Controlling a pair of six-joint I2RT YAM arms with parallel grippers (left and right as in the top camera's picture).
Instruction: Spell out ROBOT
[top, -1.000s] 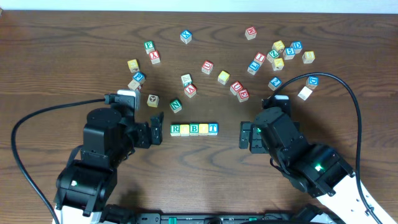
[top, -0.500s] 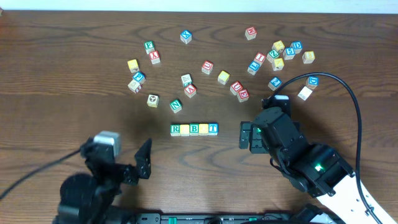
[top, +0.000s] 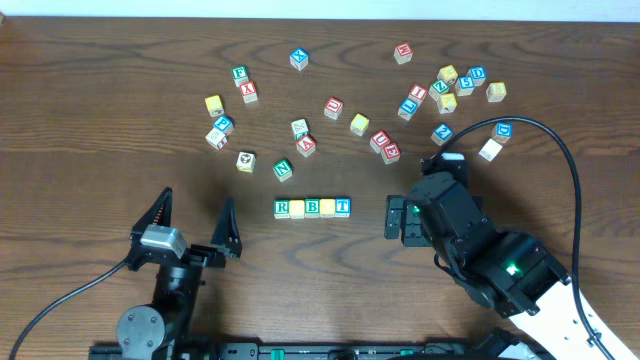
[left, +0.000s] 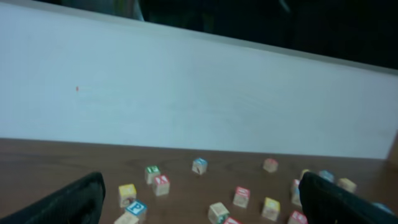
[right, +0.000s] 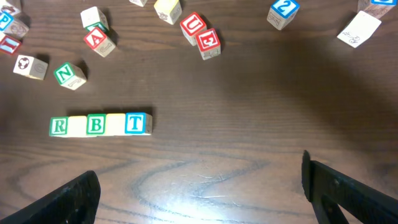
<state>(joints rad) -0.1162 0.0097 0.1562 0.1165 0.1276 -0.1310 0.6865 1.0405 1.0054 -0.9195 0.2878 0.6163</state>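
Prob. robot lab bench: wood table (top: 110, 70) w/ two cabled arms (top: 470, 240), plain white wall (left: 186, 93) behind.

Both arms are matte black. The right arm (top: 462, 232) carries a green indicator light (top: 513, 269), white lower casing (top: 562, 322) and a looping black cable (top: 574, 185). The left arm (top: 168, 292) bears a silver block (top: 160, 241).

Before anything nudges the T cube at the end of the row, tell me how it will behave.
The T cube looks like a stiff wooden block, so it probably slides flat rather than rolls. It appears to touch the yellow cube beside it, so a push along the row would likely shift its neighbours.
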